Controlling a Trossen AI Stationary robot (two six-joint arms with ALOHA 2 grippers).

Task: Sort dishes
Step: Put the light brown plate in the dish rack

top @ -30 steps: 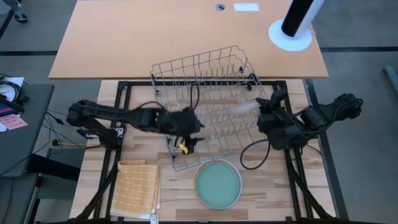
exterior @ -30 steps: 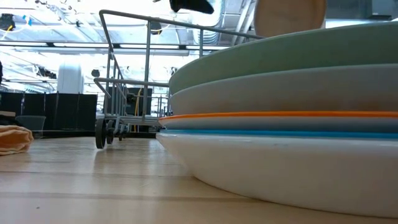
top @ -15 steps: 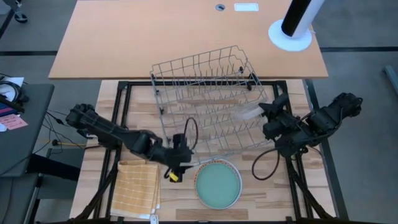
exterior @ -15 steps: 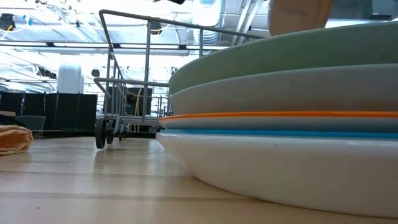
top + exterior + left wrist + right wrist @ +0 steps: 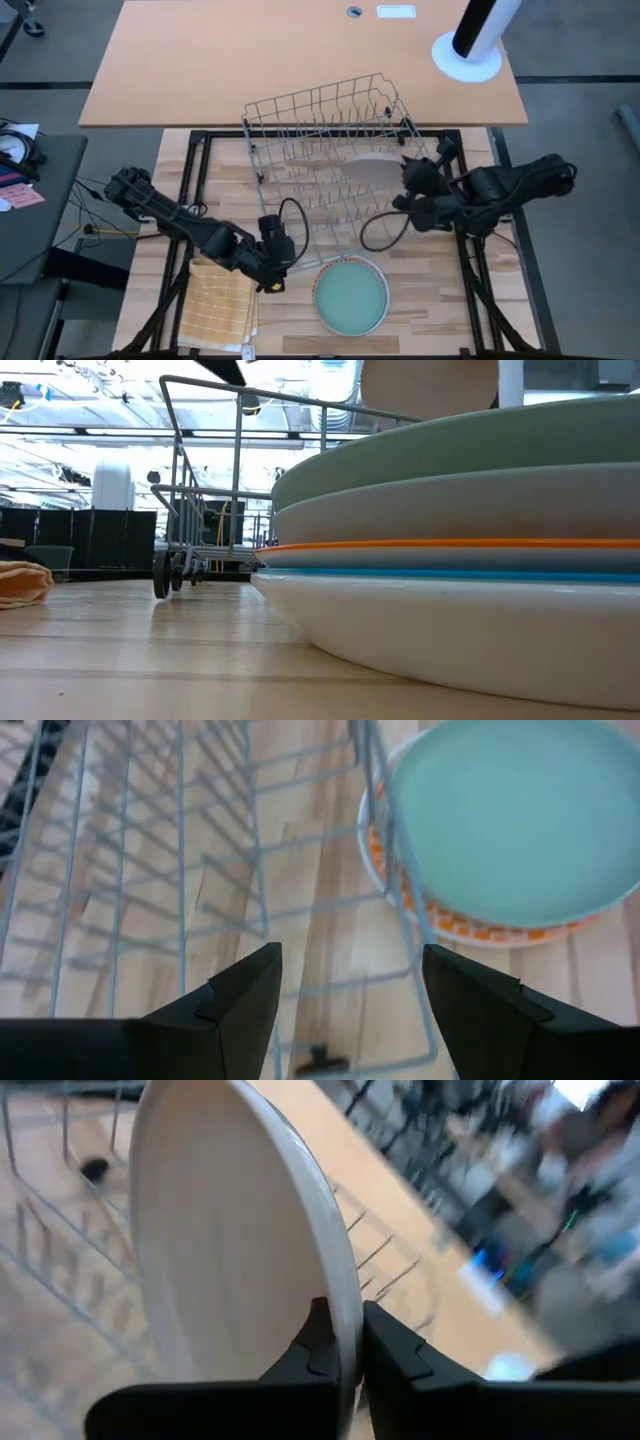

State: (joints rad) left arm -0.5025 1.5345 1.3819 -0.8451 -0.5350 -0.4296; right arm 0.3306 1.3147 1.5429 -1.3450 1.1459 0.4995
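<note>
A stack of dishes (image 5: 351, 297) lies near the table's front edge, a pale teal plate (image 5: 510, 820) on top and an orange-patterned rim (image 5: 455, 925) under it. A beige plate (image 5: 372, 168) is over the right half of the grey wire rack (image 5: 320, 130), with my right gripper (image 5: 405, 187) shut on it. My left gripper (image 5: 272, 272) hovers open by the rack's near left corner, between the rack and the yellow cloth (image 5: 220, 300), with nothing between its fingers (image 5: 250, 985). My right gripper pinches the beige plate's rim (image 5: 343, 1315) between its two fingers, one on each face. The fingers come from the table's right side. The plate stands on edge, tilted, above the rack's wires; I cannot tell whether its lower edge touches them.
A wide brown tabletop (image 5: 300, 60) lies beyond the rack, with a white round base and dark post (image 5: 470, 50) at its far right. Black frame bars (image 5: 190, 170) run along the wooden table's sides. In the low view the stack (image 5: 460, 560) fills the right half.
My left gripper has drawn back from the rack's middle toward the table's near left, ending low beside the cloth. My right gripper has carried the beige plate leftward and farther over the rack, and the plate now shows more of its face from above.
</note>
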